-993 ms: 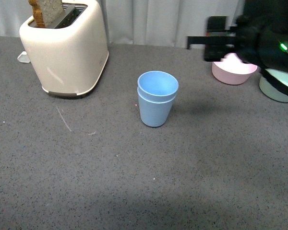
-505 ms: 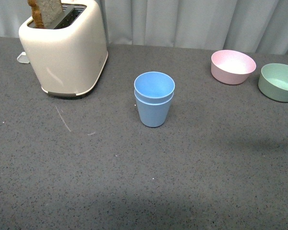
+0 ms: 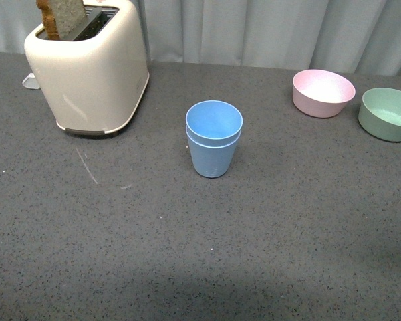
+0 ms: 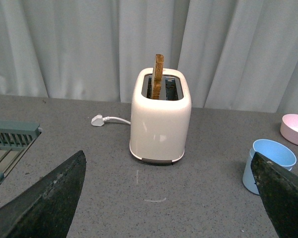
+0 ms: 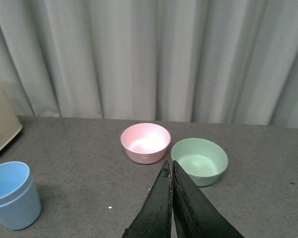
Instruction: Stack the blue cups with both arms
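The two blue cups [image 3: 214, 137] stand nested one inside the other, upright on the grey table's middle. No arm shows in the front view. My left gripper [image 4: 168, 157] is open, its black fingers [image 4: 44, 203] spread wide with nothing between them. It hangs back from the table, and the stacked cups [image 4: 268, 166] show just beside one finger. My right gripper [image 5: 169, 164] is shut and empty, its fingers pressed together. It points toward the bowls, with the stacked cups [image 5: 12, 196] well off to one side.
A cream toaster [image 3: 87, 63] with a bread slice stands at the back left, its plug [image 4: 97, 119] lying behind it. A pink bowl [image 3: 323, 92] and a green bowl [image 3: 387, 114] sit at the back right. A green rack [image 4: 10, 144] shows at the table's far left.
Earlier the right arm hung over the bowls at the front view's upper right. It has since pulled out of that view. The stacked cups have stayed put.
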`<state>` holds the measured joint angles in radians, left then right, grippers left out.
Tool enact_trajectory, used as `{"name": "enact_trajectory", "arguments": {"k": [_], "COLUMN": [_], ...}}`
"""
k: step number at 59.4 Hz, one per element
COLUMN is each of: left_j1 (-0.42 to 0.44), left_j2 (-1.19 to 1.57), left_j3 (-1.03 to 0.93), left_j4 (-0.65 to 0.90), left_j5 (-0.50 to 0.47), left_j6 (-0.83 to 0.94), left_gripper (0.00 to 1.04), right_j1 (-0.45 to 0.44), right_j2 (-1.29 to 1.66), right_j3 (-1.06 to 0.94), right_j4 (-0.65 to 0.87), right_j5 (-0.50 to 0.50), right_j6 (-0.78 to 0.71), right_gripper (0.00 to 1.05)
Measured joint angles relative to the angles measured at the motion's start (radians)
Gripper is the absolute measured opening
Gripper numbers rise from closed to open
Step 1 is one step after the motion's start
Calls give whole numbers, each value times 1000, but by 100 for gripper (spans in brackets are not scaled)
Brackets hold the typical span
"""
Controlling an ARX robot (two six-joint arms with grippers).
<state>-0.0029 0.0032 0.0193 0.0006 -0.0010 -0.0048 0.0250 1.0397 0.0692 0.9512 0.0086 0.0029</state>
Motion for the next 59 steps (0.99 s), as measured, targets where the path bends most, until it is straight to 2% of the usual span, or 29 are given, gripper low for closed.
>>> {"name": "enact_trajectory", "arguments": {"k": [6, 31, 59], "left_j1": [0, 0, 0], "left_j2": [0, 0, 0], "left_j3": [0, 0, 0], "left_j4": [0, 0, 0], "left_j5": [0, 0, 0], "left_j6": [0, 0, 0], "left_gripper": [98, 98, 98], "right_j1": [-23, -23, -23], "right_j2": [-95, -430, -682], "right_j3": [-22, -64, -66], "right_j4": [-68, -355, -592], "right_j5": [-2, -7, -7], "right_j6": [0, 0, 0], "right_gripper": [1, 1, 1]}}
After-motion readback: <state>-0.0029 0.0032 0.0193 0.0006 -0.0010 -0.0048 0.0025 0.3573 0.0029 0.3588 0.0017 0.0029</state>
